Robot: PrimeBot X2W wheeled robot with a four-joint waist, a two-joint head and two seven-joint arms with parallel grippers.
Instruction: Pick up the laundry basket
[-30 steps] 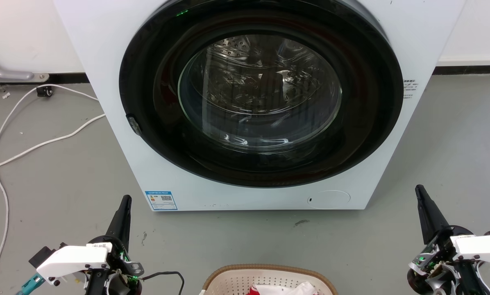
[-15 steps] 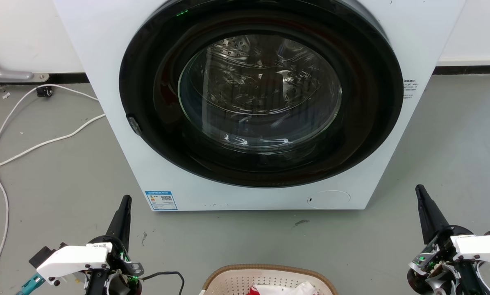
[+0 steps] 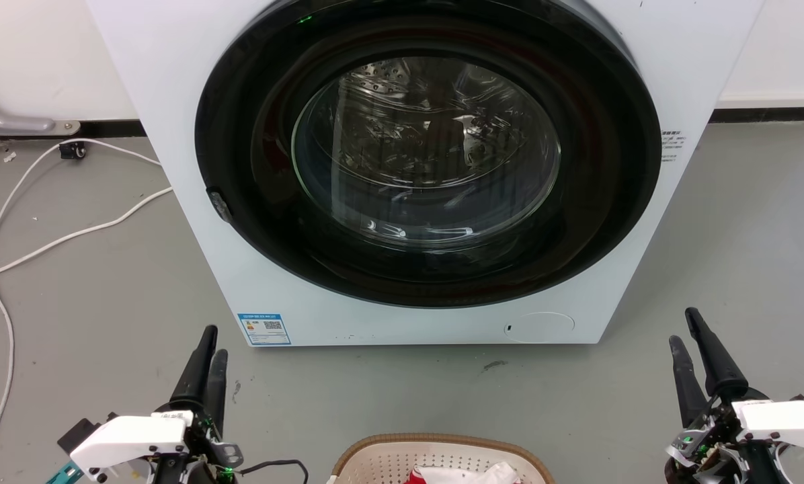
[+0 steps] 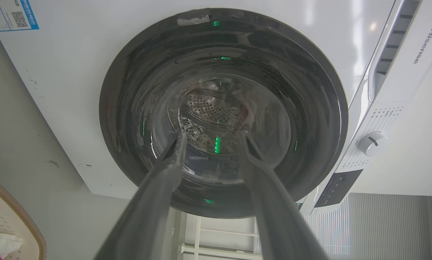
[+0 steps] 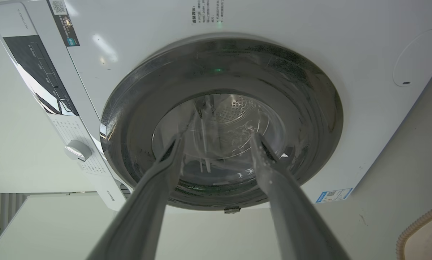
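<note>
At the far end stands a white front-loading washing machine [image 3: 173, 101]. Nearest, at centre, sits the cream perforated plastic laundry basket [image 3: 442, 440] with a tan woven-look rim. The left gripper [image 3: 215, 341] and right gripper [image 3: 683, 327] are spread and empty; each should likely take opposite rim sides evenly.

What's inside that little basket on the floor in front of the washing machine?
The laundry basket holds crumpled white cloth and something red. The picture's edge cuts off the rest, so anything deeper is hidden.
</note>
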